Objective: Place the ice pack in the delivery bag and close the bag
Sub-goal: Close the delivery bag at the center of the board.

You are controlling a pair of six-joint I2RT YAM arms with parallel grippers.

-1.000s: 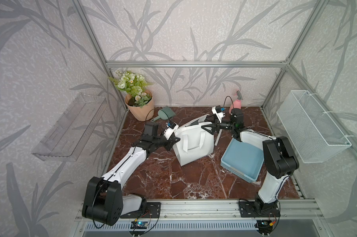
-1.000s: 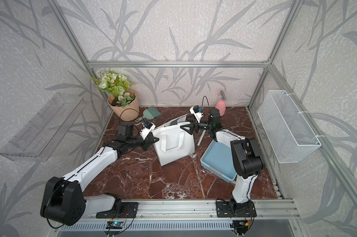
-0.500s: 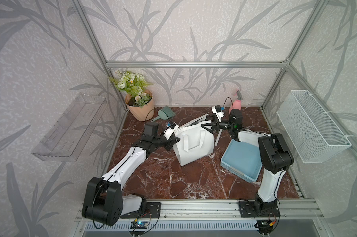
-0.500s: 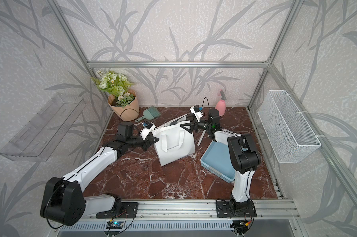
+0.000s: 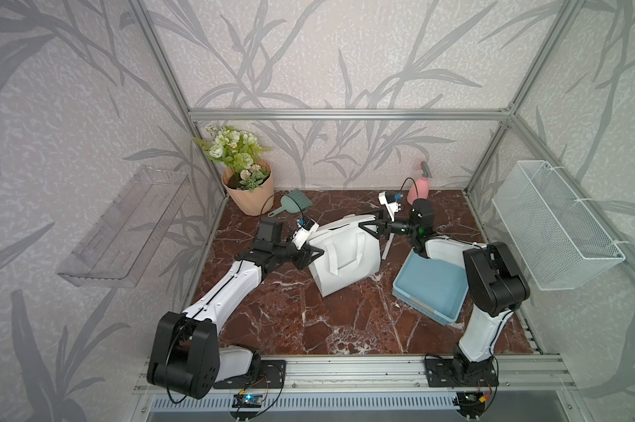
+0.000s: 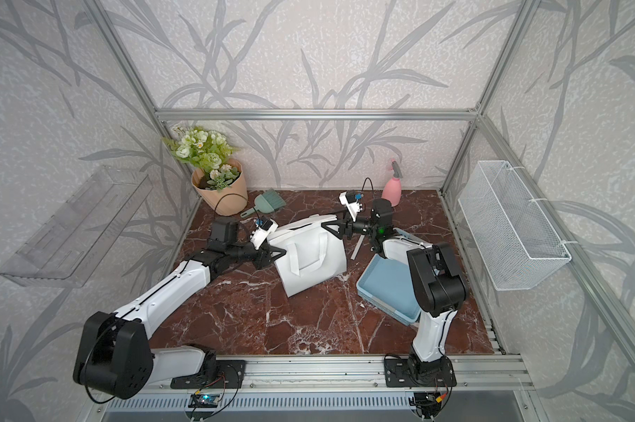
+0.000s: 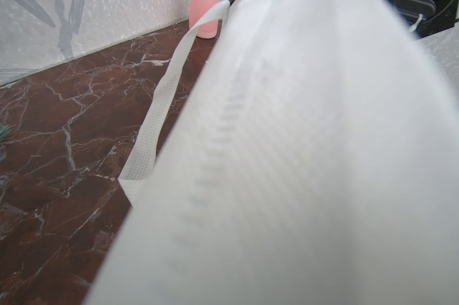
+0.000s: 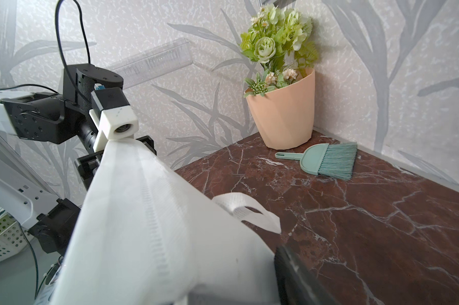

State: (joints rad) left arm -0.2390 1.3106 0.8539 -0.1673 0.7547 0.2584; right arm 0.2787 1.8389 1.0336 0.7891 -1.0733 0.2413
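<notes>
While both pincers crowd top corners of delivery bag [image 5: 345,255], watch for tipping: soft, probably light fabric, so uneven pull could drag it over surface [image 5: 308,321] or topple it toward tray [image 5: 422,310].

Left pincer [image 5: 310,252] at left corner, right pincer [image 5: 372,228] at flap corner. Both are partly open; you cannot tell hold of either.

Bag stands mid-surface, white, flap over mouth. Ice pack not visible anywhere.
</notes>
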